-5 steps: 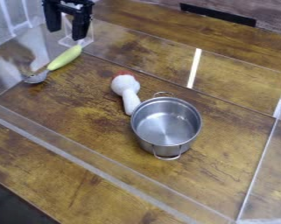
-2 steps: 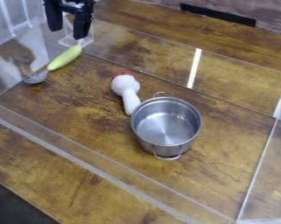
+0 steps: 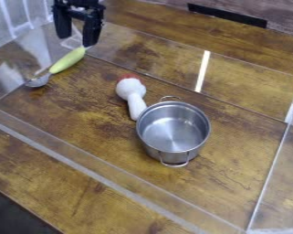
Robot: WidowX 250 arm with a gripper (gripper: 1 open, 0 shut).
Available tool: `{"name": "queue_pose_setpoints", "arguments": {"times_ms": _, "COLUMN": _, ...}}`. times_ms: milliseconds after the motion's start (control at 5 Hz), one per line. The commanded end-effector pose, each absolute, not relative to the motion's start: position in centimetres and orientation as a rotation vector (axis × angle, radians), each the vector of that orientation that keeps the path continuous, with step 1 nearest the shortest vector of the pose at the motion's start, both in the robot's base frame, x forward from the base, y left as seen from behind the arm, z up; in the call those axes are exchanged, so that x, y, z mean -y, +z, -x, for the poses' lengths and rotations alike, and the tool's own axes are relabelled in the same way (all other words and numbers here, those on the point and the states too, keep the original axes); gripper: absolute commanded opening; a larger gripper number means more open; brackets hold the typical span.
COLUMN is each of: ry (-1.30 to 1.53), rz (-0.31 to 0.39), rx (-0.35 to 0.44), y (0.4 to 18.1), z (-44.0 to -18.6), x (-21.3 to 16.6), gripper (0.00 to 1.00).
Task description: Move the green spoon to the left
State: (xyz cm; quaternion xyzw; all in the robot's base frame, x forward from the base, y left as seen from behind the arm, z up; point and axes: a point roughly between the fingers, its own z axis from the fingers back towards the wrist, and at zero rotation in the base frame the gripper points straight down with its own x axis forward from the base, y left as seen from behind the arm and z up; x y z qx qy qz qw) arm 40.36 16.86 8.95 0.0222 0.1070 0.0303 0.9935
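Observation:
The green spoon [image 3: 59,65] lies on the wooden table at the left, its yellow-green handle pointing up-right and its small silver bowl at the lower-left end. My gripper [image 3: 79,35] hangs above and just right of the handle's upper end, pointing down, its two dark fingers [image 3: 92,32] apart with nothing between them. It is not touching the spoon.
A white utensil with a reddish rounded end [image 3: 131,95] lies mid-table. A silver pot [image 3: 174,131] stands just below-right of it. Clear acrylic walls [image 3: 99,174] border the table along the front, left and right.
The gripper has shifted slightly right and a little lower. The spoon, the white utensil and the pot have not moved.

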Motion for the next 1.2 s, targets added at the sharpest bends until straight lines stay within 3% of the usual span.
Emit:
{"name": "queue_pose_setpoints", "arguments": {"times_ms": 0, "ry": 0.031, "rz": -0.047, "rx": -0.181, "y": 10.5, "z": -40.8, "x": -15.3, "gripper": 1.00}}
{"name": "queue_pose_setpoints", "arguments": {"times_ms": 1000, "ry": -0.063, "rz": 0.040, "rx": -0.149, "y": 11.8, "z": -41.8, "x": -10.1, "gripper": 1.00}}
